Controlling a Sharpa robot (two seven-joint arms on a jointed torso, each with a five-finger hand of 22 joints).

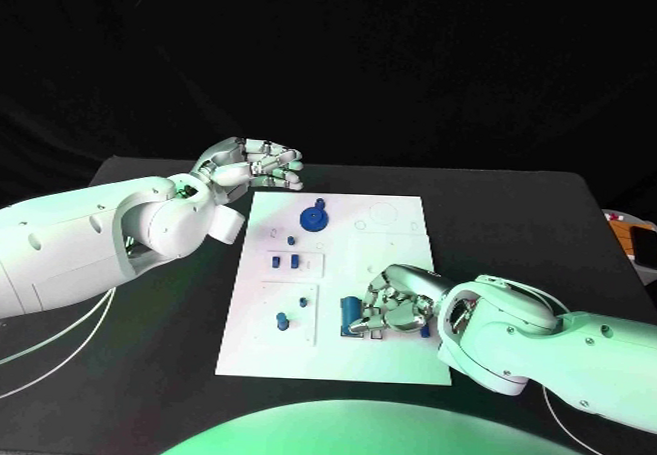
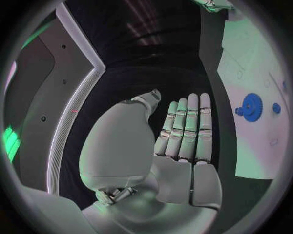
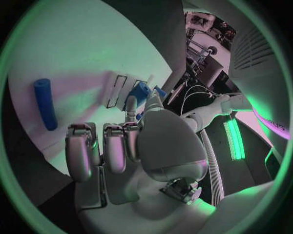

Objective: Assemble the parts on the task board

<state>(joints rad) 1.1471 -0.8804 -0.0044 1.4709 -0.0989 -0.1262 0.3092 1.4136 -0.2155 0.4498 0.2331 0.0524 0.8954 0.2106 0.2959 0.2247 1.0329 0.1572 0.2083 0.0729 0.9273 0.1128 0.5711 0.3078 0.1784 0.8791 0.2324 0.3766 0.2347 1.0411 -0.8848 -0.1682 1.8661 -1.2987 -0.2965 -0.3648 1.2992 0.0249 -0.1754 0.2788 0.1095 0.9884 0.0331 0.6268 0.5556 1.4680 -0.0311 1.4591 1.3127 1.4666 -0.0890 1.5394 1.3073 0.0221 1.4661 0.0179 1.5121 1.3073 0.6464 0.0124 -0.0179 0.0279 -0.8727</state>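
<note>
The white task board (image 1: 396,360) lies in the middle of the black table. On it sit a blue gear (image 1: 315,219), two small blue pegs (image 1: 283,259) and further small blue pieces (image 1: 282,321). A blue cylinder (image 1: 351,310) lies flat on the board, below my right hand (image 1: 395,308). That hand hovers well above the board's near right part with its fingers (image 3: 82,151) curled in and nothing in them; the cylinder (image 3: 44,105) lies apart from them. My left hand (image 1: 253,165) is raised beyond the board's far left corner, fingers (image 2: 189,126) straight, holding nothing. The gear (image 2: 250,105) lies off to its side.
A tray with an orange item and a dark phone (image 1: 643,244) sits at the table's right edge. Bare black table (image 1: 531,225) surrounds the board on both sides.
</note>
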